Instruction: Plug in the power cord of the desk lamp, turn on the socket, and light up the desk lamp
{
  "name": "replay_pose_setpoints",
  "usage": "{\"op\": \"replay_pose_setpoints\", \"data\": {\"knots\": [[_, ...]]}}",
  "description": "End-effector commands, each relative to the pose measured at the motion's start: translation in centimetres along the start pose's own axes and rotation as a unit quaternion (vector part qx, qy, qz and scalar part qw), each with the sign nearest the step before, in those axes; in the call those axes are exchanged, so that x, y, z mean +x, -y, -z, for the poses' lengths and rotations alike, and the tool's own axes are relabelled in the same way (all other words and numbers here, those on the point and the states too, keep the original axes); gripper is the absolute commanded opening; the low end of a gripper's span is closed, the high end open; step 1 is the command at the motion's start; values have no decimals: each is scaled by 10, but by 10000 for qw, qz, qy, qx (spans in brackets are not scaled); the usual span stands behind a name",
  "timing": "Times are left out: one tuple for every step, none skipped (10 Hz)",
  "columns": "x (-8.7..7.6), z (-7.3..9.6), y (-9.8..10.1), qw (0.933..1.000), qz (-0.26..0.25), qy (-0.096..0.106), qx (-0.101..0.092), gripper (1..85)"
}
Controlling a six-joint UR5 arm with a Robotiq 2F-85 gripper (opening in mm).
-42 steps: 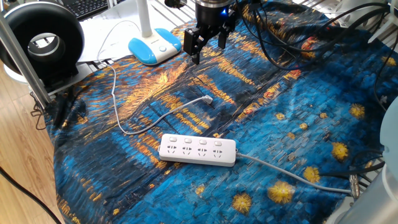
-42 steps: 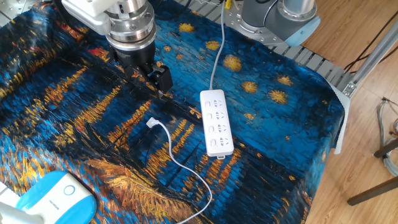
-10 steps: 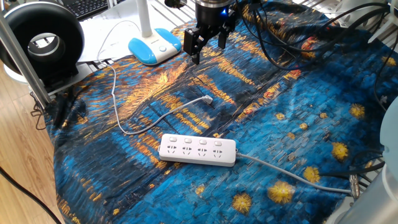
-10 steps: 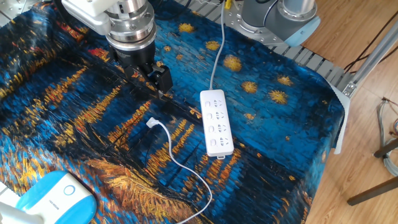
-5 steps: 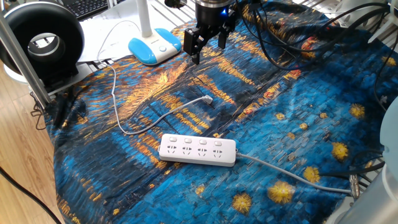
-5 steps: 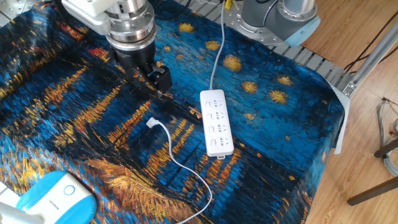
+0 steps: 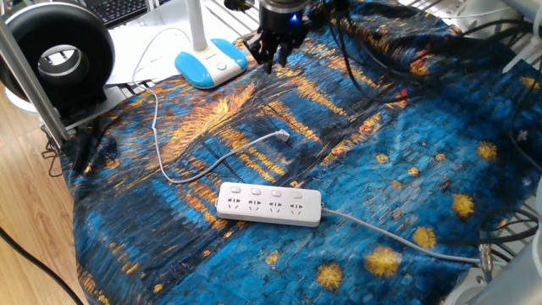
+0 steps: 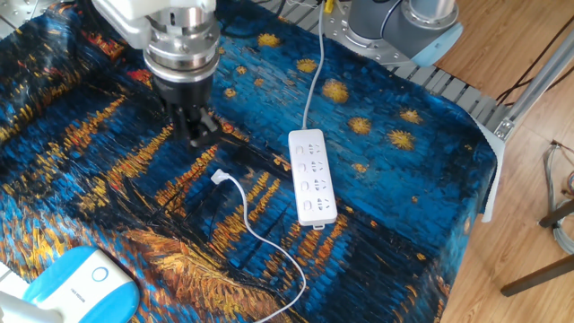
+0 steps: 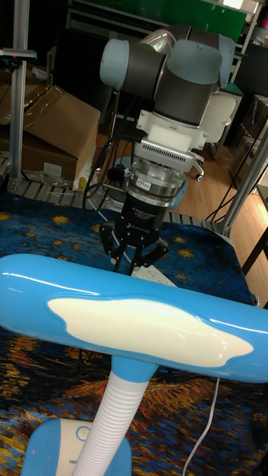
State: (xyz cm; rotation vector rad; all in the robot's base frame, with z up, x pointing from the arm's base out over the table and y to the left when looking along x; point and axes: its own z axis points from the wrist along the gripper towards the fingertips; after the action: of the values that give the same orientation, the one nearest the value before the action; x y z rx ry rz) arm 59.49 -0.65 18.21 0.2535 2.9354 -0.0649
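Observation:
The desk lamp stands at the back left, with its light-blue base and white stem; its blue head fills the tall fixed view. The power cord loops across the cloth and ends in a small white plug lying loose. The socket lies flat in front of the plug, nothing plugged into it. My gripper hangs open and empty above the cloth, beside the lamp base and behind the plug.
A black ring-shaped device stands at the far left. Black cables trail over the cloth at the back right. The socket's thicker grey-white cable runs off to the right. The blue painted cloth covers the table.
The gripper has turned about its vertical axis and shifted slightly toward the lamp base. Plug, cord and socket lie where they were.

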Motion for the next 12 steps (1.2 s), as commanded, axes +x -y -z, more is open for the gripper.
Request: {"op": "replay_pose_setpoints", "data": {"knots": [[7,-15,-12,9998,147,-77,-130,13],[20,-18,-12,9989,359,-286,-79,13],[26,-22,-14,9987,372,-335,-42,13],[24,-29,-10,9990,380,-245,45,13],[27,-35,-12,9986,478,-220,70,13],[34,-40,-20,9987,465,-230,-5,13],[34,-43,-31,9982,567,-161,-138,13],[33,-45,-43,9972,650,-98,-351,13],[30,-49,-42,9942,1004,18,-376,13],[23,-51,-35,9925,1190,177,-203,13],[20,-51,-16,9923,1208,200,171,13],[24,-52,-13,9928,1165,144,234,13]]}}
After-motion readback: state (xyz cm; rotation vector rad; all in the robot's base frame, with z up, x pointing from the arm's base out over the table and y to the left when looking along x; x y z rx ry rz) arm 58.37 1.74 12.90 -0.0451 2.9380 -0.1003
